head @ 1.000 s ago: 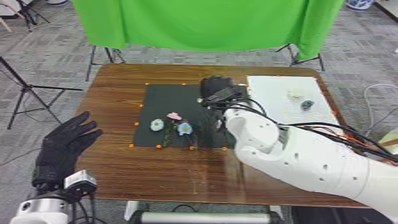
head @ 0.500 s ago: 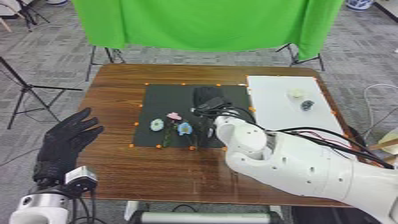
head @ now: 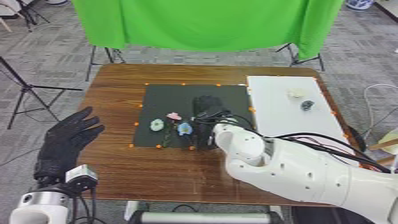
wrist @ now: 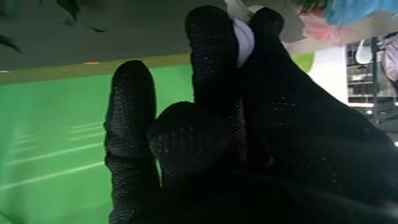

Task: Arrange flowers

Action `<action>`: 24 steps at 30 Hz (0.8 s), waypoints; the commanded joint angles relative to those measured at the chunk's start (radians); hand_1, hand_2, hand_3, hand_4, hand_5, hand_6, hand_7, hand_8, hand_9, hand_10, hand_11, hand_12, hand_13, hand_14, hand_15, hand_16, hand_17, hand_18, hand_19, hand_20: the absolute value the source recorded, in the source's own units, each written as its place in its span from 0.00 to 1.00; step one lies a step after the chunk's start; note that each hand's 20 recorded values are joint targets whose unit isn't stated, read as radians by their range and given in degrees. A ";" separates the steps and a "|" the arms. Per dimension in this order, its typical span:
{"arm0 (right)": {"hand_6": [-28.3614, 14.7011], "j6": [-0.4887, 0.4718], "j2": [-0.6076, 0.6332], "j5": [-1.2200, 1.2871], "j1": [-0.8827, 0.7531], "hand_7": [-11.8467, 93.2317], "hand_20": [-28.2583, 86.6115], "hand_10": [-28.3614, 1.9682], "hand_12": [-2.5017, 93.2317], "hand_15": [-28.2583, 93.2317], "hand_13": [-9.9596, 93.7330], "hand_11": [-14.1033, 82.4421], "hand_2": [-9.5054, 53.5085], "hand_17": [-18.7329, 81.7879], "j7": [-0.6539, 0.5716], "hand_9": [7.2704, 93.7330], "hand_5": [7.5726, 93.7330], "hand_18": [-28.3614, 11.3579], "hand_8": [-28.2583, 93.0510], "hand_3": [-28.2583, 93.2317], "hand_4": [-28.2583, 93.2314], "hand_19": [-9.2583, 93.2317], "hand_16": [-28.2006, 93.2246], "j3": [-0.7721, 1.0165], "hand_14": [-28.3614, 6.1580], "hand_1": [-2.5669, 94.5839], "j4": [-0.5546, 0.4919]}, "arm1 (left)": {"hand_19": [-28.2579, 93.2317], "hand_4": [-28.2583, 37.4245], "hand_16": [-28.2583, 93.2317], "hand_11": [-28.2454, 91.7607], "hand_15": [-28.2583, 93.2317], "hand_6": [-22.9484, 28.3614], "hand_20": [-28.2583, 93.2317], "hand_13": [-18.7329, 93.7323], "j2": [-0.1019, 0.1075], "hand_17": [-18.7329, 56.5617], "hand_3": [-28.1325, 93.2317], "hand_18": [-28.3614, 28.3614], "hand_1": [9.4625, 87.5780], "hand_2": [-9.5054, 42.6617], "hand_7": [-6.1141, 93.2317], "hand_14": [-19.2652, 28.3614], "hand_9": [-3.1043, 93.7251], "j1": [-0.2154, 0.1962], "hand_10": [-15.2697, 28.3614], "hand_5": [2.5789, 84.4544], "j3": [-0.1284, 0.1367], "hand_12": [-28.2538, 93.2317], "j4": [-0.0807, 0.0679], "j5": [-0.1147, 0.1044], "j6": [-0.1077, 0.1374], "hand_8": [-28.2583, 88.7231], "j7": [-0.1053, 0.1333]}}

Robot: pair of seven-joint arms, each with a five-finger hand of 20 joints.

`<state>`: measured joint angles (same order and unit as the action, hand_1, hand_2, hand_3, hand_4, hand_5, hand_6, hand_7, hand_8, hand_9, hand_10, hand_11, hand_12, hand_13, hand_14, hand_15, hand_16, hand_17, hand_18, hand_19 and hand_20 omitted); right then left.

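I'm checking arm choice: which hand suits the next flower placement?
The right hand, probably: it's over the dark mat near the blue flower, pinching something white; the left hand is left of the mat.

Free room is left on the far-left part of the dark mat (head: 164, 95), and along the strip of counter (head: 124, 172) at the near left. From the right, low passage over the mat is barred by the right hand (head: 208, 105) and the white arm (head: 275, 170), by which the near-right counter is crossed. Only a narrow gap is left between that hand and the blue flower (head: 185, 129); farther left, the way is obstructed by the pink flower (head: 174, 116) and pale green flower (head: 157, 125). On the white sheet (head: 271, 112), room is left around two small items (head: 296, 93).
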<state>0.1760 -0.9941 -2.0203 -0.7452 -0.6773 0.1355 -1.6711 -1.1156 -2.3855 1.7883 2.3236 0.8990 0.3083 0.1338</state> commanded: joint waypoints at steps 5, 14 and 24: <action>0.70 0.005 -0.007 0.002 0.026 0.39 0.23 0.71 0.36 0.87 0.87 0.25 0.00 0.54 -0.009 0.94 0.76 0.29 0.20 0.92 0.00 0.99 0.36 -0.003 0.75 0.55 -0.005 | 0.73 0.12 0.14 0.47 0.68 0.67 0.24 0.42 0.003 0.13 0.91 0.90 0.20 0.30 0.22 0.96 0.41 -0.008 0.80 0.47 0.002 0.30 -0.002 0.003 -0.008 0.15 -0.005; 0.69 -0.035 -0.004 -0.008 0.001 0.40 0.22 0.68 0.34 0.87 0.85 0.26 0.00 0.52 0.002 0.88 0.71 0.29 0.19 0.93 0.00 0.99 0.35 0.036 0.75 0.52 -0.015 | 0.73 0.12 0.14 0.47 0.68 0.67 0.24 0.42 -0.001 0.13 0.91 0.90 0.20 0.30 0.22 0.96 0.41 -0.015 0.80 0.47 0.000 0.30 0.001 0.002 -0.001 0.15 0.001; 0.69 -0.110 0.017 -0.045 -0.052 0.40 0.22 0.68 0.32 0.86 0.84 0.27 0.00 0.52 0.035 0.86 0.70 0.29 0.19 0.93 0.00 0.99 0.35 0.092 0.74 0.52 -0.047 | 0.73 0.12 0.14 0.47 0.68 0.67 0.24 0.42 -0.003 0.13 0.91 0.90 0.20 0.30 0.22 0.96 0.41 -0.028 0.80 0.47 0.001 0.30 0.005 -0.001 0.008 0.15 0.011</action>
<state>0.1014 -0.9895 -2.0312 -0.7675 -0.6638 0.2002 -1.6995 -1.1155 -2.3914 1.7884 2.3241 0.9003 0.3082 0.1373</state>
